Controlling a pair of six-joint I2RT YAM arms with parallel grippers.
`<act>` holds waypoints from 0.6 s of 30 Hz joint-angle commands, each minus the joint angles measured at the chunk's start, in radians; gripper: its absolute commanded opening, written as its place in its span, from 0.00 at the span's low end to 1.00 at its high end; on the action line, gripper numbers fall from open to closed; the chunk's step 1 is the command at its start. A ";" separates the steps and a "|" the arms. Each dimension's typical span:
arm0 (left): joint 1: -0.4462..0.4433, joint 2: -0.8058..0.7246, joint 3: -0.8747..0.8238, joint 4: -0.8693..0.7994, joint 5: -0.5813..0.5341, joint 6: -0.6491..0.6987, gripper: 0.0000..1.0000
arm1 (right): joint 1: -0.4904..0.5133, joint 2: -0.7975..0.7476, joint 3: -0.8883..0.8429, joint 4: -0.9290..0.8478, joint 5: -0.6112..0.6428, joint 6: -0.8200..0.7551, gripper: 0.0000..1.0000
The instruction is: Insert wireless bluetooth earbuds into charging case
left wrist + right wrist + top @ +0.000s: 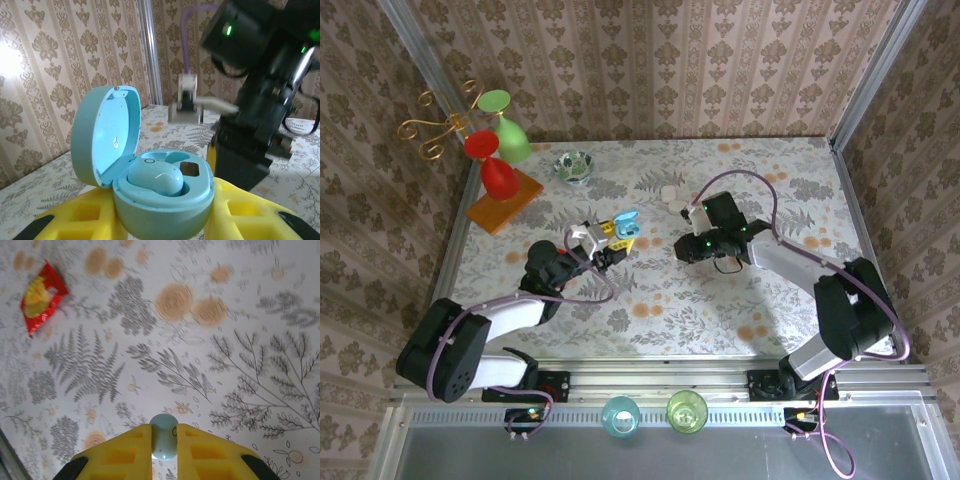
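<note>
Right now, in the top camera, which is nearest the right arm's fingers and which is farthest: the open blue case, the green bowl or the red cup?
From the right arm's fingers, top view:
1. Open blue case, just to their left, held in the left arm's fingers.
2. Green bowl, farther back and left.
3. Red cup, far left by the orange stand.

The charging case sat clamped in the left gripper, left of the bench's middle, with the seated earbud in its well. To its right, the right gripper held the second earbud above the bench. A bowl stood behind both, near the far edge.
</note>
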 commanded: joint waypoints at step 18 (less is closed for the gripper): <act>0.001 0.050 0.029 0.009 0.032 -0.017 0.31 | 0.202 -0.090 0.362 -0.223 0.118 -0.109 0.17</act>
